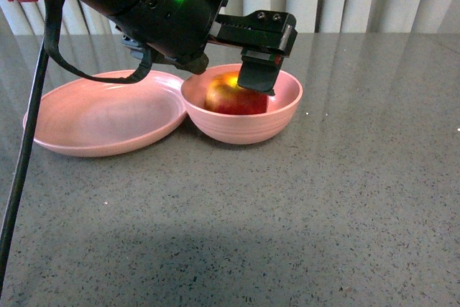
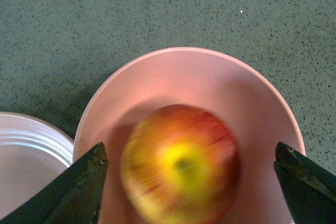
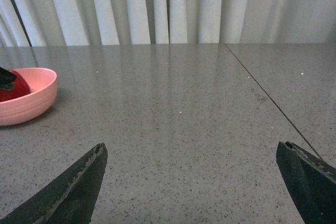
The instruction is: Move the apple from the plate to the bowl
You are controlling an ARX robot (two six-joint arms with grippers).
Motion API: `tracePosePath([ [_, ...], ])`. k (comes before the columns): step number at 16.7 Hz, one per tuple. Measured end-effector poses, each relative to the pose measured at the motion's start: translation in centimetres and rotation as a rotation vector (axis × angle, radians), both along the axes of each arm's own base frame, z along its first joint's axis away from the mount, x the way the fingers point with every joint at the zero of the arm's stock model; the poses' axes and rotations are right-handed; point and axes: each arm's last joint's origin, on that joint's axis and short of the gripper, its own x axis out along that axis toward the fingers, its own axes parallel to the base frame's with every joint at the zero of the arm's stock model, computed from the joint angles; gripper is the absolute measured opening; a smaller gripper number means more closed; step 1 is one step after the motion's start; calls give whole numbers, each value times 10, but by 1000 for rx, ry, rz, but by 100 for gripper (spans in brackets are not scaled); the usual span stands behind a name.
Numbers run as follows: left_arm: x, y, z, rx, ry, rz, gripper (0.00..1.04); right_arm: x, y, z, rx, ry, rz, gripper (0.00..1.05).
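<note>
The left pincer [image 2: 189, 182] hangs over the bowl [image 1: 277, 124] with its jaws spread wide, one dark finger [image 2: 68, 192] on either side of the apple [image 2: 181, 174] and clear pink bowl wall showing between each finger and the fruit, so it grips nothing. In the front view the same pincer [image 1: 259, 77] reaches in from the left, its black tip just above the apple [image 1: 230, 98] and partly hiding the fruit's upper right side. The apple rests inside the bowl, yellowish top turned upward, slightly blurred in the left wrist view. The plate [image 1: 86, 124] lies to the left of the bowl, the two rims touching or very nearly so, and holds nothing. Both stand on the grey speckled counter [image 1: 302, 213]. The right pincer [image 3: 191, 187] is held well apart from them above bare counter, its jaws also wide and gripping nothing; the bowl [image 3: 31, 100] shows at the far edge of its wrist view. Pale curtains [image 3: 157, 6] hang behind the counter.
</note>
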Motion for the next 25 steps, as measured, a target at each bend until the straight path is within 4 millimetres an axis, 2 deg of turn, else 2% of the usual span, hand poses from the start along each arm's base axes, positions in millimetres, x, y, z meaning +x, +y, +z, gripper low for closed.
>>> tracePosePath([
  [1, 0, 0, 1, -2, -4, 1, 100, 0, 0, 0, 0, 0, 0, 98],
  [2, 1, 0, 1, -4, -4, 1, 97, 0, 0, 0, 0, 0, 0, 98],
  [6, 0, 2, 8, -23, -17, 16, 98, 0, 0, 0, 0, 0, 0, 98],
  [9, -7, 11, 48, -109, -140, 29, 98, 0, 0, 0, 0, 0, 0, 98],
  [12, -24, 31, 105, -245, -368, 69, 98, 0, 0, 0, 0, 0, 0, 98],
  [14, -49, 55, 134, -286, -487, 113, 98, 0, 0, 0, 0, 0, 0, 98],
  [16, -79, 81, 148, -296, -589, 179, 98, 0, 0, 0, 0, 0, 0, 98],
  [21, -151, 145, 163, -285, -743, 347, 98, 0, 0, 0, 0, 0, 0, 98],
  [22, -164, 153, 162, -253, -709, 438, 92, 0, 0, 0, 0, 0, 0, 98],
  [23, -178, 167, 144, -229, -703, 512, 79, 0, 0, 0, 0, 0, 0, 98],
  [24, -187, 175, 117, -216, -687, 548, 68, 0, 0, 0, 0, 0, 0, 98],
  [25, -192, 176, 94, -213, -670, 565, 57, 0, 0, 0, 0, 0, 0, 98],
])
